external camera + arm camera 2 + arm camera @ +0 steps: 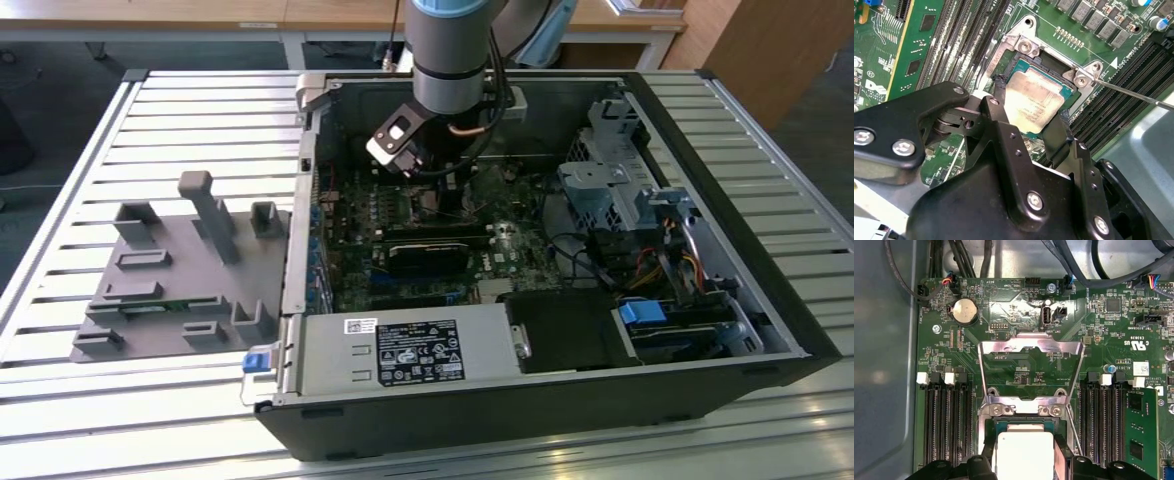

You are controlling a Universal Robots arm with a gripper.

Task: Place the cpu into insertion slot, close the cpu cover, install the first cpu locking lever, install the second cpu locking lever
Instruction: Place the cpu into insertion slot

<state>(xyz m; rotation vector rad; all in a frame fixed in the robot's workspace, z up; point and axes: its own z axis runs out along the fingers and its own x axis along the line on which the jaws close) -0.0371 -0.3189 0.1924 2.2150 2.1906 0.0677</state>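
Slatted metal table (80, 150); wooden desks (200, 12) behind; dark floor (54, 62); bright glare on slats.

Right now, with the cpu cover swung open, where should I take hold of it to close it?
Probably take the cpu cover by its free cross-bar, the edge farthest from the cpu, coming from beyond that edge. The hinged end is screwed down beside the cpu, the middle is an open window, and the side rails are thin.
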